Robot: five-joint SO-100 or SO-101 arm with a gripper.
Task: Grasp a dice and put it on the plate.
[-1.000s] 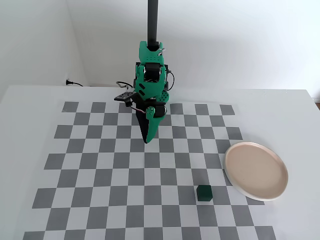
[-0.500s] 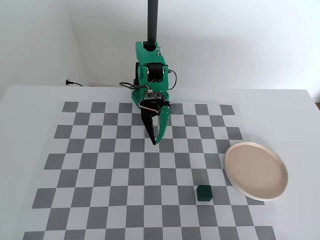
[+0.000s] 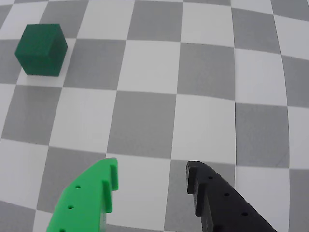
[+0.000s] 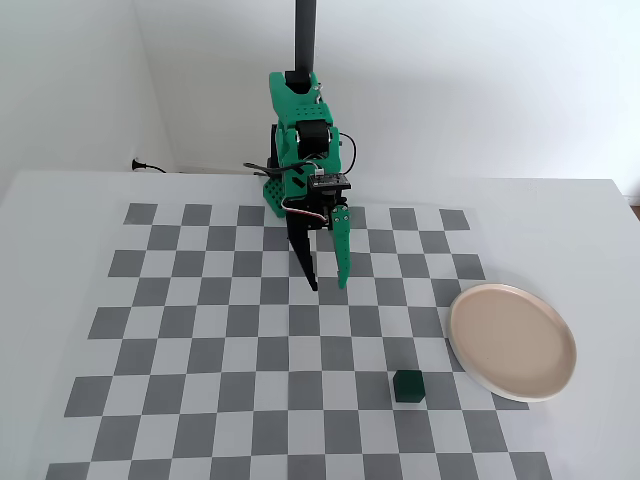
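Observation:
The dice [image 3: 41,50] is a small dark green cube at the top left of the wrist view, resting on the checkerboard. In the fixed view the dice [image 4: 408,386] sits near the front of the board, just left of the pinkish-beige plate [image 4: 512,342]. My gripper [image 3: 150,166] is open and empty, with a bright green finger on the left and a black one on the right in the wrist view. In the fixed view the gripper [image 4: 328,284] hangs over the board's middle, well behind the dice and apart from it. The plate is out of the wrist view.
The grey and white checkerboard [image 4: 200,340] covers the table. The arm's green base [image 4: 296,130] stands at the back edge, with a cable and wall socket [image 4: 135,163] behind on the left. White table margin surrounds the board.

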